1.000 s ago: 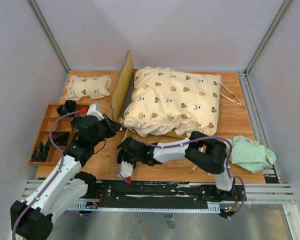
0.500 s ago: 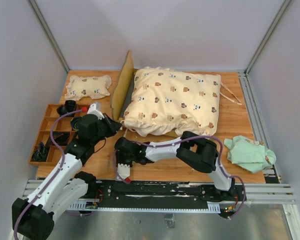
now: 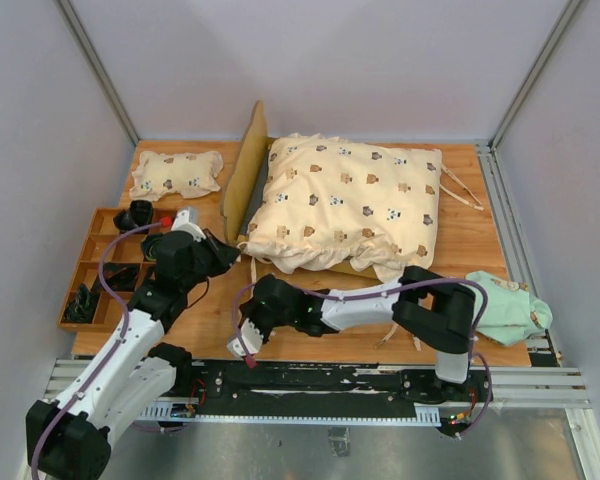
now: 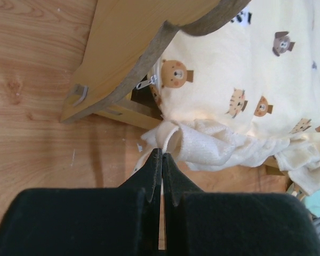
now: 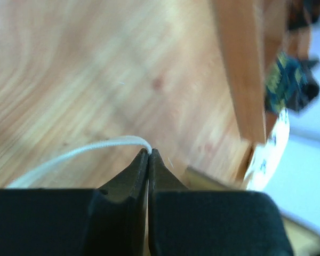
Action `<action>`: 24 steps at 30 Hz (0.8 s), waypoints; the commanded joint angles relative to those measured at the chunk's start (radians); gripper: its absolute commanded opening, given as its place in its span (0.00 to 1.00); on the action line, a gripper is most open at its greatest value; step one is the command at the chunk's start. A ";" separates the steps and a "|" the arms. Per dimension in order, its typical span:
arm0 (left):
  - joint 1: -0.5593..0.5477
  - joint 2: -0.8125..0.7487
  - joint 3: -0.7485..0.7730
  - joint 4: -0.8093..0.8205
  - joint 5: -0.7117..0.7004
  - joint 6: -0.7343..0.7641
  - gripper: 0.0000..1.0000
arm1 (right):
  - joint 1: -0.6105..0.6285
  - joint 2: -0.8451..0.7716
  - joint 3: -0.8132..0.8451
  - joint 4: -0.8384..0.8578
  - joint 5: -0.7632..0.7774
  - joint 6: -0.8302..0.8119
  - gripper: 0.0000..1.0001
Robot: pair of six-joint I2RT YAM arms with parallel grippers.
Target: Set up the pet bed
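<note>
The pet bed (image 3: 242, 175) stands at mid-table, its light-wood headboard (image 4: 129, 56) to the left. A cream bear-print cushion (image 3: 348, 200) lies on it and hides the base. My left gripper (image 3: 237, 257) is at the bed's near left corner, shut on a white tie loop (image 4: 167, 137) at the cushion's ruffled edge (image 4: 224, 149). My right gripper (image 3: 244, 348) is low over the table's near edge. It is shut on the end of a thin white cord (image 5: 80, 153), which curves off to the left from its tips (image 5: 149, 152).
A small bear-print pillow (image 3: 176, 173) lies at the back left. A wooden compartment tray (image 3: 98, 262) with black parts sits at the left edge, its wall (image 5: 239, 69) near my right gripper. A mint-green cloth (image 3: 506, 306) lies at the right.
My right gripper has shut on the white cord's end, and the right arm's elbow has swung to the right. The left gripper has kept its hold on the tie loop.
</note>
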 commanded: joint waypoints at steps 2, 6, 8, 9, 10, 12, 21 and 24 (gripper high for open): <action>0.009 -0.005 -0.074 -0.026 -0.003 -0.020 0.00 | -0.033 -0.162 -0.108 0.267 0.082 0.610 0.00; 0.009 -0.016 -0.148 -0.004 -0.004 -0.074 0.00 | -0.063 -0.248 -0.243 0.418 0.088 0.887 0.00; 0.009 -0.031 -0.185 0.021 -0.027 -0.105 0.00 | -0.082 -0.279 -0.280 0.448 0.101 1.006 0.00; 0.009 -0.038 -0.199 0.029 -0.036 -0.113 0.00 | -0.089 -0.291 -0.292 0.454 0.123 1.063 0.00; 0.010 -0.043 -0.209 0.036 -0.036 -0.116 0.00 | -0.094 -0.303 -0.301 0.452 0.154 1.125 0.00; 0.009 -0.048 -0.220 0.033 -0.044 -0.117 0.00 | -0.108 -0.332 -0.312 0.417 0.205 1.225 0.00; 0.009 -0.018 -0.324 0.080 -0.037 -0.163 0.00 | -0.147 -0.427 -0.322 0.207 0.439 1.626 0.00; 0.009 -0.017 -0.378 0.114 -0.048 -0.187 0.00 | -0.148 -0.430 -0.317 0.153 0.499 1.733 0.00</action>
